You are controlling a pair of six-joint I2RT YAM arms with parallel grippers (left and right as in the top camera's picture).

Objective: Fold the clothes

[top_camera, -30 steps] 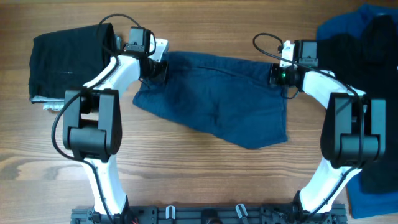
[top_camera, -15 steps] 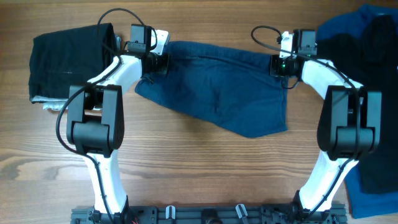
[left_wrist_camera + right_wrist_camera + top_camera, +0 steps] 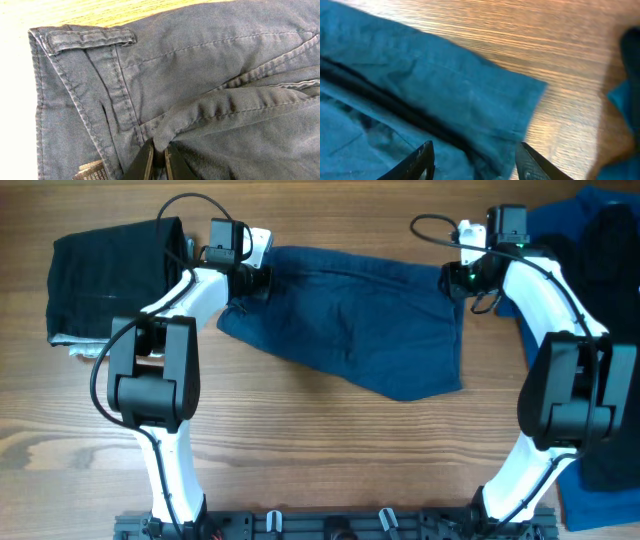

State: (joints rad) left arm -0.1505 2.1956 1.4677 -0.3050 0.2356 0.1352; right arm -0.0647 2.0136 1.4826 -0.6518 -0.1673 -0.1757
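Note:
The dark navy shorts lie folded across the middle of the table, one of the clothes here. My left gripper is at their back left corner, shut on a pinched fold of the fabric beside the waistband and belt loop. My right gripper hovers at the shorts' back right corner with its jaws open. In the right wrist view the two fingertips straddle the hem corner without gripping it.
A folded black garment lies at the back left with a pale grey-white edge under it. A pile of brighter blue and black clothes fills the right edge, down to the front right. Bare wood in front.
My right gripper has opened, let go of the shorts' right corner and drawn back to the right. The shorts slid slightly toward the back. The left gripper keeps its grip.

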